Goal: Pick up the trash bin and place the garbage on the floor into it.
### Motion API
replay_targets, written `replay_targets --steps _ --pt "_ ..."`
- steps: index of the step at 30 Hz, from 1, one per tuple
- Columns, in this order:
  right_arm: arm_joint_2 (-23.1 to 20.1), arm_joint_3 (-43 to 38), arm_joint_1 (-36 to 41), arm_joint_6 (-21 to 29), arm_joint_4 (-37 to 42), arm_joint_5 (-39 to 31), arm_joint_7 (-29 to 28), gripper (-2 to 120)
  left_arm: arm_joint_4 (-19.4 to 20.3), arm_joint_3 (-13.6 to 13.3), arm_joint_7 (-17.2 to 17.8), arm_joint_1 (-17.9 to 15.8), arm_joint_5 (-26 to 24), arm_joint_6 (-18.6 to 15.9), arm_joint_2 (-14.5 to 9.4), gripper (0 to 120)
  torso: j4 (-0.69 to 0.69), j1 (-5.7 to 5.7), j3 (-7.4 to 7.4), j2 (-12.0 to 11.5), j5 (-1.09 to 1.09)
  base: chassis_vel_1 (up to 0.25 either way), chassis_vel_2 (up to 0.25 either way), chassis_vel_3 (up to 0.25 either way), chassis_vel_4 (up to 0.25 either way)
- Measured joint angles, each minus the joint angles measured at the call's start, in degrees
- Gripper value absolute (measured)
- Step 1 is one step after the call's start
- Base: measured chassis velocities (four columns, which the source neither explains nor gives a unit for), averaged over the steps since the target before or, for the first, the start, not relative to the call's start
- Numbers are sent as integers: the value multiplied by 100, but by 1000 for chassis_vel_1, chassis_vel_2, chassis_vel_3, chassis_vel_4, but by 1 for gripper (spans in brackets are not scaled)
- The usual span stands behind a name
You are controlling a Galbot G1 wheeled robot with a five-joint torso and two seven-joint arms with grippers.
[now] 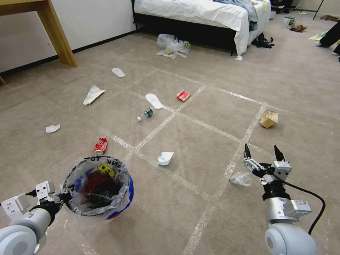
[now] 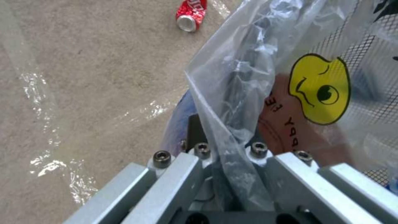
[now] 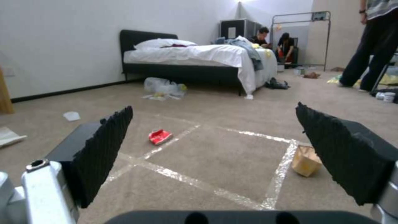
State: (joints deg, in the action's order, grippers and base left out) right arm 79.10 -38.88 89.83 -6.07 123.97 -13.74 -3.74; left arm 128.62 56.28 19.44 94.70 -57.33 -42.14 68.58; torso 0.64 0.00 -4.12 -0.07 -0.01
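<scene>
Even, soft indoor light fills the room, casting only faint shadows on the carpet (image 1: 198,219). The tape lines (image 1: 166,122) glint with glare (strongest in the left wrist view). The head view bows straight lines near its edges. In the right wrist view the close fingers (image 3: 104,155) look soft and blurred.

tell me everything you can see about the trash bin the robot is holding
The small round red trash bin with a blue band sits upright at the lower left, by the left arm. A clear plastic liner bag, printed with black letters and a yellow face, folds over its rim. The left gripper pinches rim and bag. Dark contents show inside. A crushed red can lies just beyond it.
</scene>
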Motion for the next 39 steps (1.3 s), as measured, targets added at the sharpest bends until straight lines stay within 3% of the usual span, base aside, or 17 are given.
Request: replay_targets --steps 30,39 --pt "39 33 -49 -18 -67 24 -11 100 -71 108 -35 26 -21 0 5 1 5 0 -1 0 0 -83 -77 -86 -86" --pt "40 29 -33 -28 -64 24 -8 100 -133 151 -19 9 -43 0 -3 1 -3 0 0 0 0 -14 -19 -19 -16"
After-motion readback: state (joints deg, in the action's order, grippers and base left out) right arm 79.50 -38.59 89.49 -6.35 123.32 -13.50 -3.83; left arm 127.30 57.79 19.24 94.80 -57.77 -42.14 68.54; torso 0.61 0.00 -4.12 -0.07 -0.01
